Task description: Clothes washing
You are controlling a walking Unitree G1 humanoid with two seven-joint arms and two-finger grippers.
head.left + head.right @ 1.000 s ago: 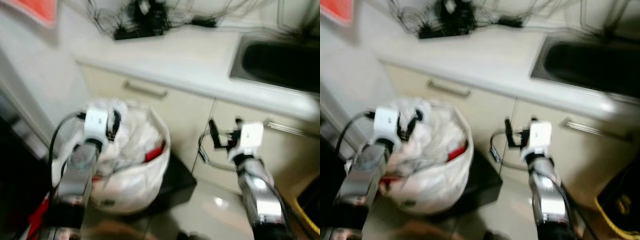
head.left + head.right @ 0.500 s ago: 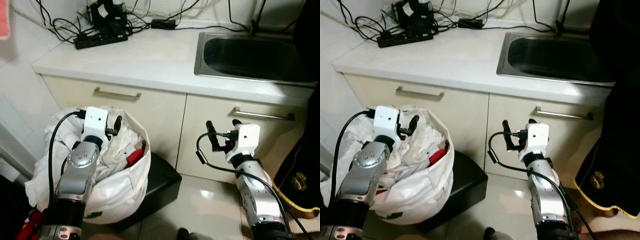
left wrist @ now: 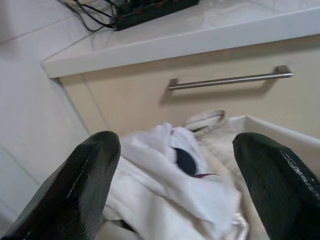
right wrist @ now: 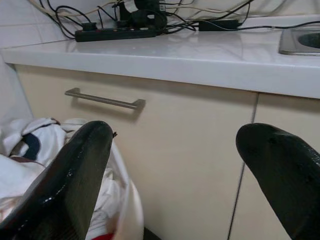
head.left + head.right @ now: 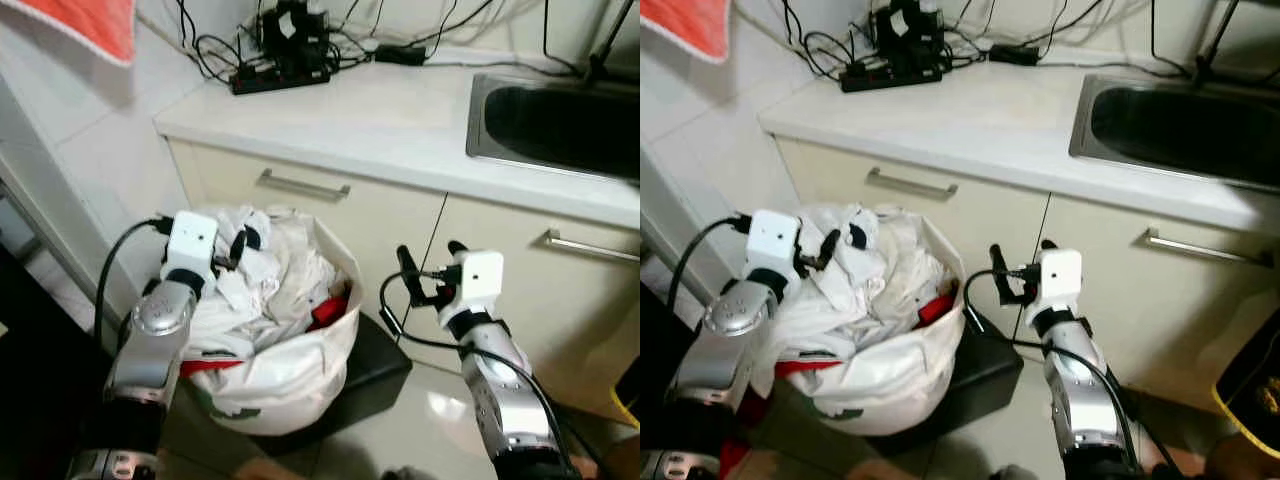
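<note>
Smooth white bench [image 5: 400, 110] runs across the back of a kitchen, above cream cabinet fronts with slim brushed-metal bar handles [image 5: 303, 184]. At far left an orange cloth [image 5: 90, 22] hangs against the wall. A black power strip with tangled cables [image 5: 282, 72] lies on the bench. On a low black box before the cabinets sits a soft white fabric laundry bag [image 5: 275, 360], heaped with crumpled white clothes [image 5: 265, 280]. The left gripper [image 3: 175, 175] hovers just over the heap, jaws open. Right of the bag, the right gripper [image 5: 428, 272] faces the cabinet, jaws open. A steel sink [image 5: 560, 115] is set into the bench at far right.
</note>
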